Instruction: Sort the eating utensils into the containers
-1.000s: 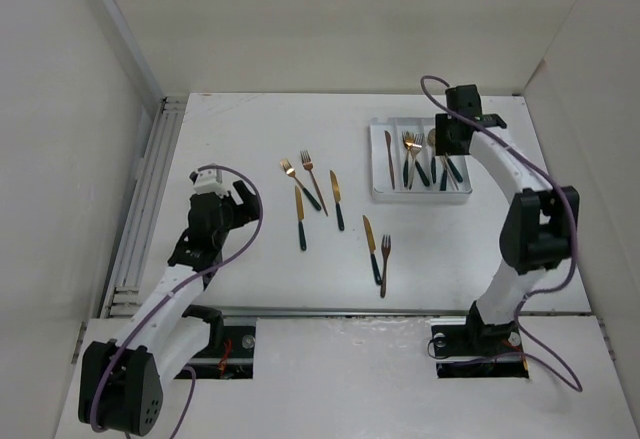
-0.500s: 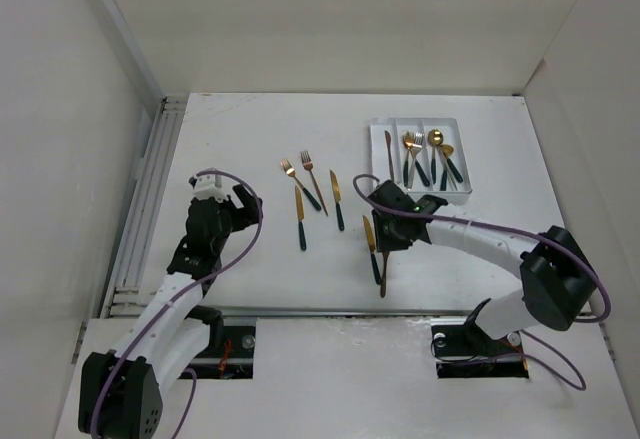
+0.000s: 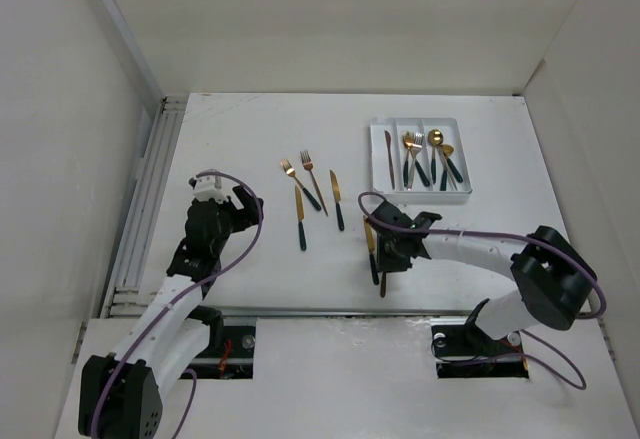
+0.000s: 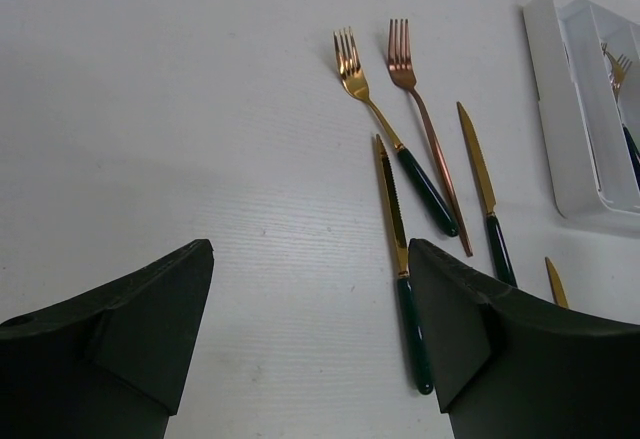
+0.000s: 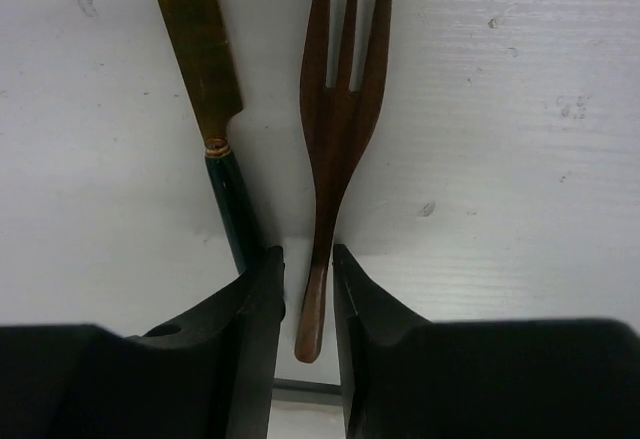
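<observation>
My right gripper (image 3: 385,265) is down at the table with its jaws narrowly open on either side of the handle of a copper fork (image 5: 340,109), which lies flat; a thin gap shows on the left side. A gold knife with a dark handle (image 5: 195,49) lies just left of that fork. Two forks (image 3: 305,181) and two knives (image 3: 337,199) lie mid-table. The white tray (image 3: 375,159) at the back right holds a knife, forks and spoons in its three compartments. My left gripper (image 3: 236,205) is open and empty, left of the utensils.
The table's near edge runs just in front of the fork's handle end (image 5: 310,344). In the left wrist view a knife's dark handle (image 4: 412,319) lies close to my right finger (image 4: 470,329). A white wall bounds each side of the table.
My right arm has swung from over the tray down to the near fork and knife and now straddles the fork's handle. The left arm has hardly moved.
</observation>
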